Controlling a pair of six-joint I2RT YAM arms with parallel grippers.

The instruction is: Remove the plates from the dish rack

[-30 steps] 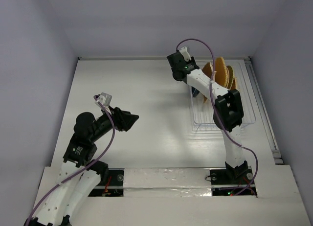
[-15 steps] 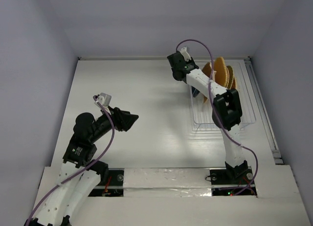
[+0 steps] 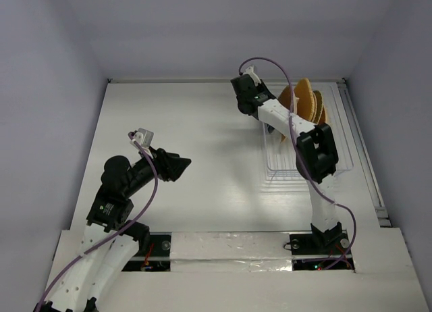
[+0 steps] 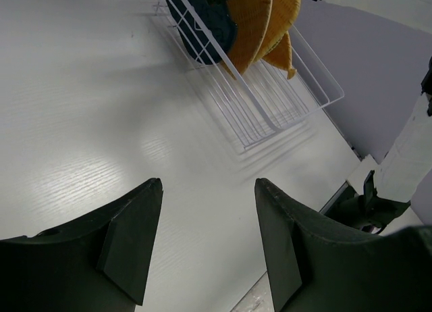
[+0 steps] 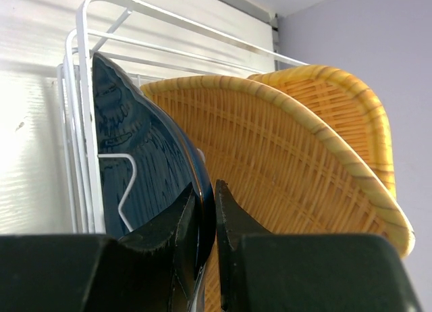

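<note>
The white bench [image 3: 202,136] is carrying everything, and the rectangular white thin-wire dish rack [image 4: 283,102] is sitting on its far right part. All the plates are standing on edge at the far end of the rack, none unloaded yet. The orange-tan woven plates [image 5: 283,163] are leaning together on the right side of the stack. The dark blue glazed plate [image 5: 142,157] is standing at the left of them, just beside the nearest woven one, with a white wire prong crossing its face.

The right gripper [image 5: 206,190] is reaching over the rack, its jaws pinching the top rim of the dark blue glazed plate. The left gripper [image 4: 208,190] is hovering over the near left of the bench, well apart from the rack, jaws spread and holding nothing.

The grip is sitting on a thin, smooth edge, so the plate is likely to swing or slip as it rises. A slanted lift risks catching the prong and dragging the rack. With the blue plate gone, the leaning woven plate may topple.
</note>
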